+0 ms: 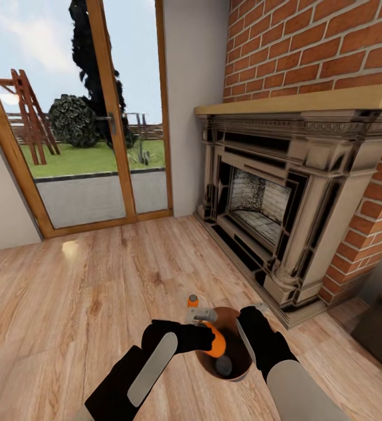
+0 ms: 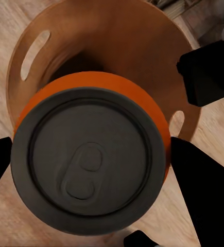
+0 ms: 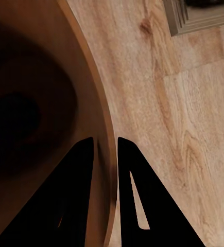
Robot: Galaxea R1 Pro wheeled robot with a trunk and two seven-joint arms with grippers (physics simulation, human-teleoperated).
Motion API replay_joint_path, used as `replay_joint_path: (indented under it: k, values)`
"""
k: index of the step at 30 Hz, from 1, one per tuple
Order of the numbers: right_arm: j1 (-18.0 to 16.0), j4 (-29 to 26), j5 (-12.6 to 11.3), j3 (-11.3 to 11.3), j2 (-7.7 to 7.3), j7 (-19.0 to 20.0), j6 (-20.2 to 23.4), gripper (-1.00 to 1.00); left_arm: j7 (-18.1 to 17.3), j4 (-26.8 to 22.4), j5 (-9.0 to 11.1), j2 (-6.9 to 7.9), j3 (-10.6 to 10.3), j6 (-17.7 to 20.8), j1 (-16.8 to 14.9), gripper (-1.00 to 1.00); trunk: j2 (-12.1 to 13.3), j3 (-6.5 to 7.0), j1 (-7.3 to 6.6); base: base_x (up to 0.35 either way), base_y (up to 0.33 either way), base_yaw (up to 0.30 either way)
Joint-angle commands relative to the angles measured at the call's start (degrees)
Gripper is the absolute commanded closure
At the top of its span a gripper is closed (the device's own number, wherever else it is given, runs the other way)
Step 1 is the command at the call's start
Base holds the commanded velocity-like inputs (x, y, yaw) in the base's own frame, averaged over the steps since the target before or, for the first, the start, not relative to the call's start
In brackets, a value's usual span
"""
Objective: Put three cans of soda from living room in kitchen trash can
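The left gripper (image 2: 91, 206) clutched 1 can (image 2: 88, 159) over the bin (image 1: 242, 368); the right gripper (image 3: 105, 146) pinched its rim (fireplace (image 1: 272, 210) just beside).

The can of soda (image 1: 216, 342) held over the bin is bright orange, and its top (image 2: 88, 167) is dark grey metal. A second can (image 1: 192, 301) on the floor just beyond is orange with a grey top. The trash can (image 2: 142, 46) is smooth orange-brown inside. Both hands, left (image 1: 199, 336) and right (image 3: 105, 149), are black, with pale grey panels on the arms. The floor (image 1: 97, 280) is light wood with darker grain. The fireplace (image 1: 284, 199) surround is beige stone edged black, set in red brick (image 1: 319, 47) with pale mortar.
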Motion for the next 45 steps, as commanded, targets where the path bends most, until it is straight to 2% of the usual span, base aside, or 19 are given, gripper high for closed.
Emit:
replay_joint_path:
  k: [1, 12, 18, 28, 29, 45]
  values:
    - [0.0, 0.0, -0.1, 0.0, 0.02, 0.3, 0.0, 1.00, 0.0, 0.5, 0.0, 0.00, 0.0, -0.3, -0.1, 1.00, 0.0, 0.01, 0.00, 0.000, 0.000, 0.000]
    - [0.0, 0.0, -0.1, 0.0, 0.64, 0.3, 0.1, 1.00, -0.7, 5.0, 0.1, -0.19, -0.6, -3.9, -0.6, 1.00, 0.0, 0.01, 0.00, 0.000, 0.000, 0.000]
    - [0.0, -0.1, -0.1, 1.3, 0.96, 1.6, 1.9, 1.00, -1.5, 8.2, 0.1, -0.40, -0.8, -6.1, -2.1, 1.00, 0.0, 0.01, 0.00, 0.000, 0.000, 0.000]
    - [0.0, -0.1, -0.1, 1.7, 0.93, 2.6, 2.2, 1.00, -2.4, 10.7, 0.1, -0.48, -1.1, -8.0, -3.0, 1.00, 0.0, 0.01, 0.00, 0.000, 0.000, 0.000]
    - [0.0, -0.1, -0.1, 1.7, 0.92, 2.6, 2.2, 1.00, -2.4, 10.9, 0.1, -0.51, -1.2, -8.1, -3.0, -1.00, 0.0, 0.01, 0.00, 0.000, 0.000, 0.000]
    - [0.0, -0.1, -0.1, 1.8, 0.92, 2.7, 2.2, 1.00, -2.5, 12.9, 0.1, -0.85, -1.7, -9.2, -3.3, -1.00, 0.0, 0.01, 0.00, 0.000, 0.000, 0.000]
